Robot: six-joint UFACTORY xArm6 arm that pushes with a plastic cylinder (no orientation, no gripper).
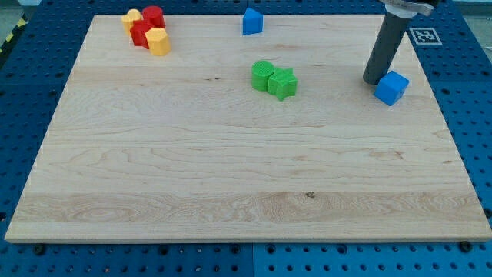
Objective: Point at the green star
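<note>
A: Where's the green star sat?

B: Upper middle of the wooden board, a bit twd the view's right. It's pressed against a green cylinder-ish block on its upper-left side; the two are touching, so they're read as one clump.

A: Orientation? Long axis?

B: No real long axis can be given, the shape's roughly as wide as tall. One point seems aimed at the view's bottom, but it's too small to be sure.

A: And my tip?

B: Seen well apart from the star, off to the view's right, just beside a blue cube, maybe touching it; can't be told for certain. No pincer is fitted, so nothing's open, closed or held; it's a plain rod.

A: Why's it placed there?

B: Judged as the pointing step not yet done. A slide twd the view's left is prob. needed, and the star's right side is the free one, since the cylinder blocks the other.

A: Rest of the board?

B: A blue block at top centre; red blocks and yellow blocks bunched at top left, far from the path.
</note>
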